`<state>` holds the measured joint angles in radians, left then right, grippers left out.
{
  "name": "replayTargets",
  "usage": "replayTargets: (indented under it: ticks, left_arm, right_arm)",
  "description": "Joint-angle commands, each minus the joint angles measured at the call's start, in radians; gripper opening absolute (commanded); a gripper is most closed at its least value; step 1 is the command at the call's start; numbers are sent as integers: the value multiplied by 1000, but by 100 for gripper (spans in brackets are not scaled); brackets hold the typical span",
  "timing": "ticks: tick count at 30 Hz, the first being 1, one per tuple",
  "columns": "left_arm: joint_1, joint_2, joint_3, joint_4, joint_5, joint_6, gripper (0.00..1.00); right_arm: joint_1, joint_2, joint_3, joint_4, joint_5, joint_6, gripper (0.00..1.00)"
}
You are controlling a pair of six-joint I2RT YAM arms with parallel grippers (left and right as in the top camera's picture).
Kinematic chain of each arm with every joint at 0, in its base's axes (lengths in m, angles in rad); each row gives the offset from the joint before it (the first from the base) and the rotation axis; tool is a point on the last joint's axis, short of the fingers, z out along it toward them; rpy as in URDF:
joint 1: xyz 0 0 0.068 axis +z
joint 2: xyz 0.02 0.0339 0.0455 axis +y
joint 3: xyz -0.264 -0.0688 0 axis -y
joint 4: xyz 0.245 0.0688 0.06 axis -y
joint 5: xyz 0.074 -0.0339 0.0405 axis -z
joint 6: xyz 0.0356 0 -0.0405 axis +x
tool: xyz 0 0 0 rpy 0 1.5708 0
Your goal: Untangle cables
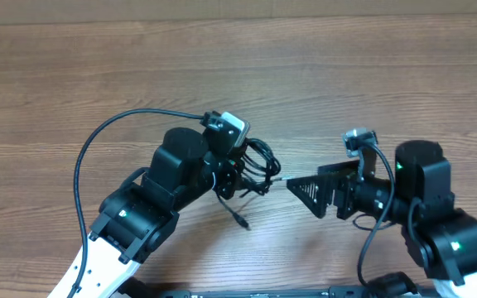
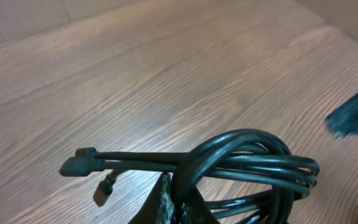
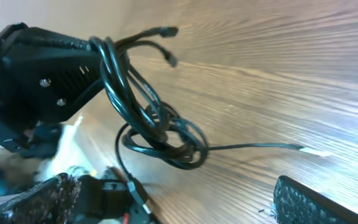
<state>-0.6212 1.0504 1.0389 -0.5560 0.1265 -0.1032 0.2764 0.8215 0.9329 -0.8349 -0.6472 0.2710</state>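
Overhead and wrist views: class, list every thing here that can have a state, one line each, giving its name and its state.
cables: tangled in one looped bundle, clamped by the left gripper, plug ends sticking out free.
left gripper: shut on the cables.
right gripper: open, holding nothing, facing the bundle.
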Motion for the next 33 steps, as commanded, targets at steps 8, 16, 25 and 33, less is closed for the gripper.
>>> replayTargets:
  ticks: [8, 16, 25, 33]
  left_arm:
    - [-68, -5, 23, -19, 73, 36, 4]
    - [-159, 30, 23, 36, 54, -74, 4]
    - [-159, 93, 23, 69, 51, -198, 4]
    - [-159, 93, 23, 123, 116, -201, 4]
  right_arm:
    - [0, -71, 23, -58, 116, -263, 85]
    - [0, -71, 23, -71, 114, -382, 80]
    - [0, -71, 23, -90, 68, -416, 77]
    - [0, -71, 23, -92, 62, -418, 29]
